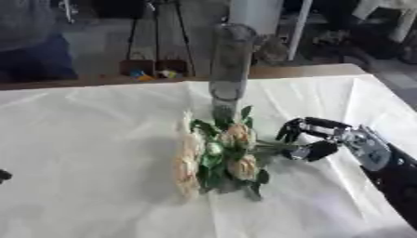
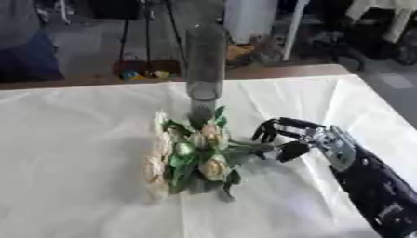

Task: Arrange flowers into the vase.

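Lying flat on the white cloth of the bench (image 1: 97,139), the bunch of flowers (image 1: 218,155) has its cream blooms and green leaves spread just to the left of the right hand (image 1: 313,139), with the stems pointing back toward that hand. That layout suits a side-on pick: the stems are the narrow end, and they sit right where the fingers (image 2: 273,128) can close on them. The fingers are curled over from above and the thumb comes in from below, with the stem end seeming to run into the gap between them; whether they already pinch the stems or only bracket them is hard to tell. Beyond the fingers and a little to their left stands the tall clear vase (image 1: 231,65), upright at the far side of the blooms, its mouth open and nothing in it. Placed near, it leaves only a short lift and a turn to bring the stems down into it. A dark tip at the bench's left edge may be the left hand (image 1: 4,175); its pose cannot be made out.
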Controlling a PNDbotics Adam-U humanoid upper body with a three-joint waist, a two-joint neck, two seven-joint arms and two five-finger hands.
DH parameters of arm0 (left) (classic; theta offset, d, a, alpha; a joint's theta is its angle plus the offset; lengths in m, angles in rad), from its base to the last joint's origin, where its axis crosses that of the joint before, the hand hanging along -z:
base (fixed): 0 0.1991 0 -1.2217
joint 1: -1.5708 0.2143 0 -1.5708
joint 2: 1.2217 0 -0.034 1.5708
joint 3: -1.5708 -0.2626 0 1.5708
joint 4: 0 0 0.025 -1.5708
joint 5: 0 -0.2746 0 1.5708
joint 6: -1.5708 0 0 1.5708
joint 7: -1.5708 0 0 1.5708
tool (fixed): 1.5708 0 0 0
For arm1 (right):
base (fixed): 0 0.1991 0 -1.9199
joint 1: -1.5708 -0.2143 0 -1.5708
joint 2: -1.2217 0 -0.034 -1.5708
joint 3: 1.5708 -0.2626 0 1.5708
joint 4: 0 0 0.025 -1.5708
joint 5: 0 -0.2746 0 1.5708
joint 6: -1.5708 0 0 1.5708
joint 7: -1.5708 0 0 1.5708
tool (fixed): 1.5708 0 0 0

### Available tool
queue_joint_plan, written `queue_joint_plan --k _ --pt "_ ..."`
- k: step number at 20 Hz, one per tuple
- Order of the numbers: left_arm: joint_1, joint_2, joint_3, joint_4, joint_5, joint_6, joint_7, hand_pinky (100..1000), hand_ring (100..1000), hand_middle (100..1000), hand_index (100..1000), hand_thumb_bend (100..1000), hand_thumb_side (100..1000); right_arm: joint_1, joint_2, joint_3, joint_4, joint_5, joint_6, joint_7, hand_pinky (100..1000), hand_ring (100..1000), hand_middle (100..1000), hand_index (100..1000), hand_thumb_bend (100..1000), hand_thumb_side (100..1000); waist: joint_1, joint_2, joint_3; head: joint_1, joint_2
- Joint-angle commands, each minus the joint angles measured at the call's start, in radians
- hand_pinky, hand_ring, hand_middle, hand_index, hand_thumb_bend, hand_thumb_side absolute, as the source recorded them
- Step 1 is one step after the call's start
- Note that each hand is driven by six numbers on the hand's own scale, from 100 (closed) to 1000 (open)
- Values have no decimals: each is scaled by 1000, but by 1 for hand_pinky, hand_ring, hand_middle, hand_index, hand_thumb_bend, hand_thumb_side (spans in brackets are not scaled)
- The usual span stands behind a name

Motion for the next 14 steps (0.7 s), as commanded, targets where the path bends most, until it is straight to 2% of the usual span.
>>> queue_joint_plan --k 1,8,14 --pt "-6 12 8 -9 -3 -1 -3 551 424 314 592 644 988 -6 -33 -8 9 15 -171 167 711 719 751 795 325 439 3 -8 -1 -1 0" --pt "-6 11 8 -8 -4 0 -5 550 425 314 592 645 988 -7 -29 -13 19 73 -180 142 714 712 739 808 327 433 3 -8 0 -3 1" --pt "-7 11 7 -7 -4 0 -5 550 425 315 592 645 988 -11 -24 -19 11 125 -192 96 682 666 697 779 310 430 3 -8 0 -1 2"
